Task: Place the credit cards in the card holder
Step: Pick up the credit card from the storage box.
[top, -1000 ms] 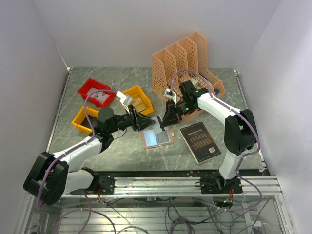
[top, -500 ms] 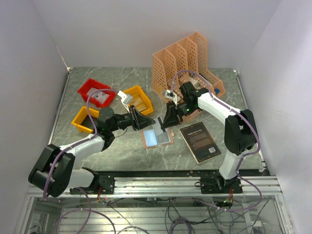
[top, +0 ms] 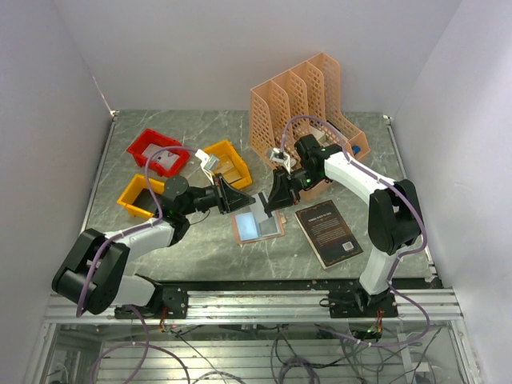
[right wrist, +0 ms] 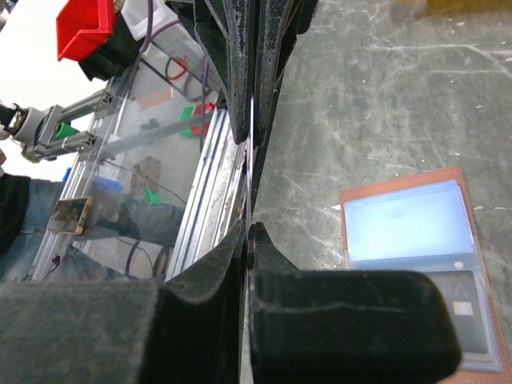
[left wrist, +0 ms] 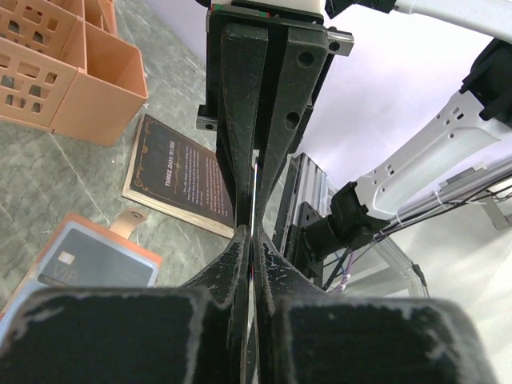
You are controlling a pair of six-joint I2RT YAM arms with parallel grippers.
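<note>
A thin pale credit card [left wrist: 254, 192] is held roughly flat in the air. The left fingers [left wrist: 232, 268] are pressed together on one end and the right fingers [right wrist: 216, 268] on the other. Close below, on the grey marble-pattern desk [top: 200, 240], lies the open salmon-pink leather-like card holder [top: 258, 226]. The card is probably light, stiff and slippery. It is better held near a short edge, leaving the other end free for a pocket.

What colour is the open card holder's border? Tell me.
The card holder has a salmon-pink border; the right wrist view shows it best.
</note>
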